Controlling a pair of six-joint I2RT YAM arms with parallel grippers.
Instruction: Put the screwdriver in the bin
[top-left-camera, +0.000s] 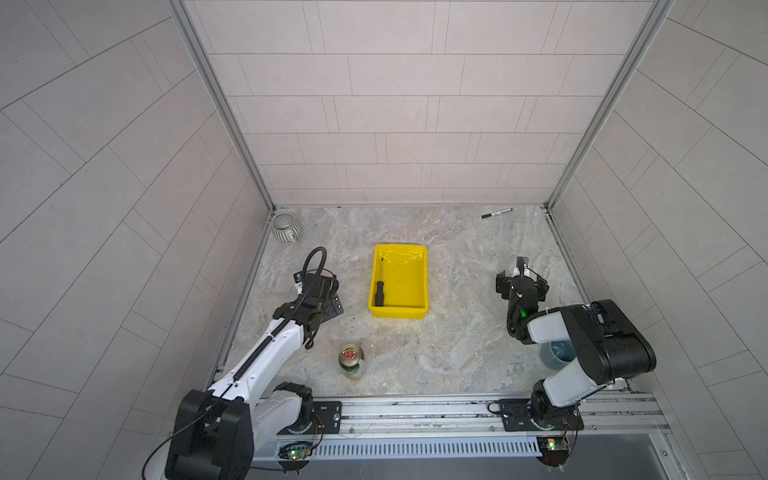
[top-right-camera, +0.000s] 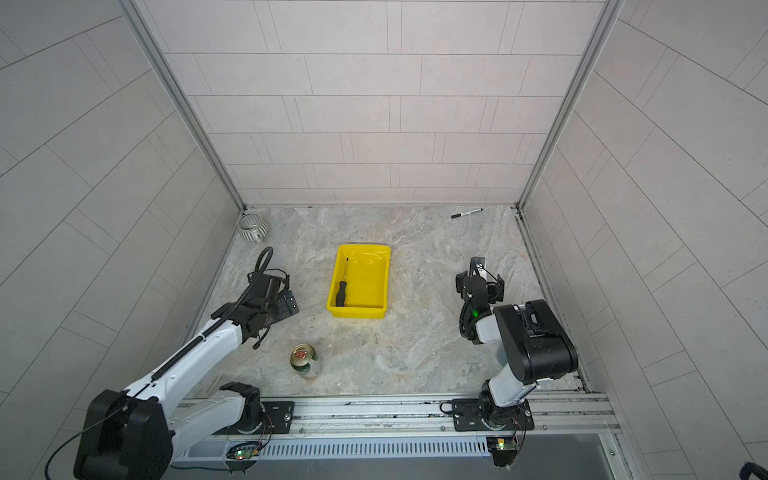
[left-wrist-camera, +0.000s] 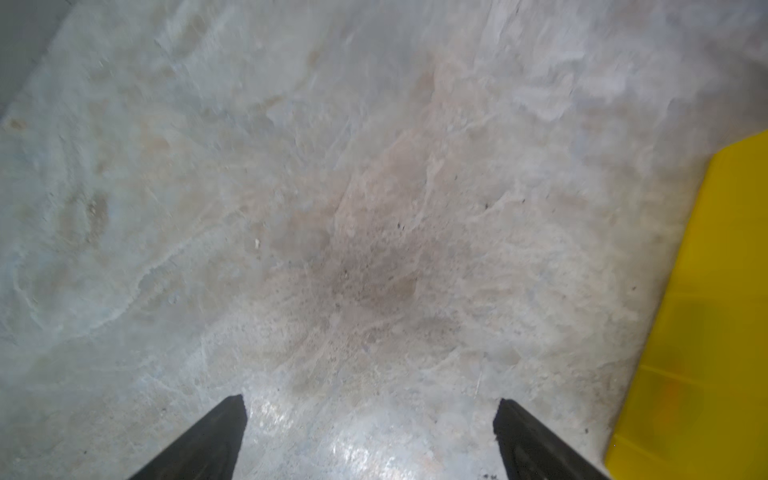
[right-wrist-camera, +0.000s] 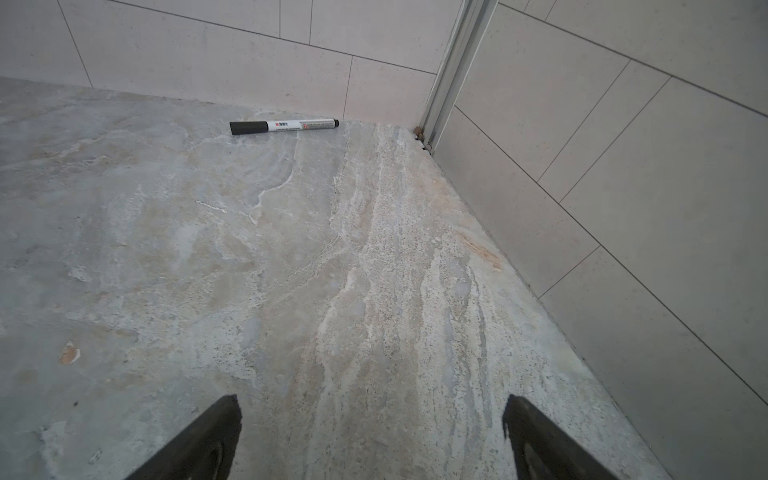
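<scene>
Screwdriver lies in the bin beside one long wall; left gripper and right gripper gape wide, empty.

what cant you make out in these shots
The cup: in a top view, mostly hidden behind the right arm; its contents cannot be told.
The bin: in the left wrist view, cut off by the picture's edge and blurred; the screwdriver inside is out of that view.
Screwdriver tip type: too small in both top views.
The can label: seen from above, too small to read.
The marker fine print: too small in the right wrist view.
</scene>
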